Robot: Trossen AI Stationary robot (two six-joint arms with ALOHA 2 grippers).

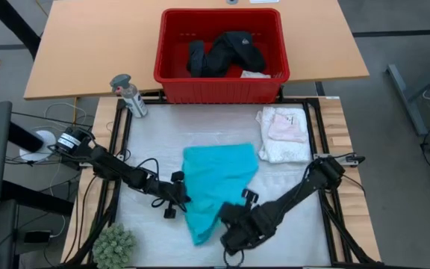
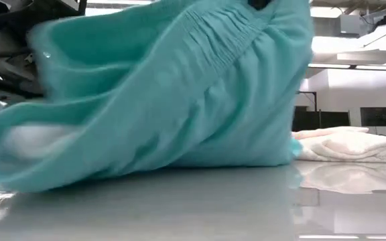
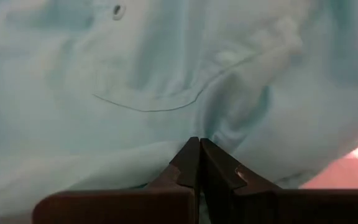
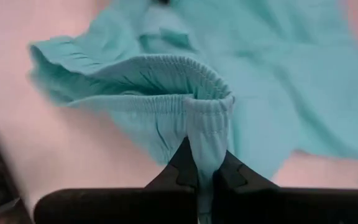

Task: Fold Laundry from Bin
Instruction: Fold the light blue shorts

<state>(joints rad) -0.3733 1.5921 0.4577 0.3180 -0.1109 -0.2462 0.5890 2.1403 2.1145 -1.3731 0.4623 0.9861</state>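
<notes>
The turquoise shorts lie spread on the white table mat, between my two grippers. At their left edge my left gripper is shut on the cloth. My right gripper, at the shorts' near edge, is shut on the gathered waistband and holds that part raised; the low view shows the shorts sloping down from there to the table. The red bin stands on the wooden table beyond the mat, with black clothing inside. A folded white and pink pile rests on the mat at the right. My left gripper pinches the shorts' left edge between its two fingers, slanting down from the table's left side. Creases run together at the fingertips. One layer or several, I cannot tell. My right gripper pinches the shorts' ribbed, gathered waistband between its two fingers, pointing steeply down. The waistband folds over the fingertips and is lifted clear, while the rest of the shorts hang slack to the table.
A spray bottle stands at the mat's far left corner. A green spiky ball sits at the near left corner. The folded pile takes up the far right of the mat. Bare mat shows near the front edge.
</notes>
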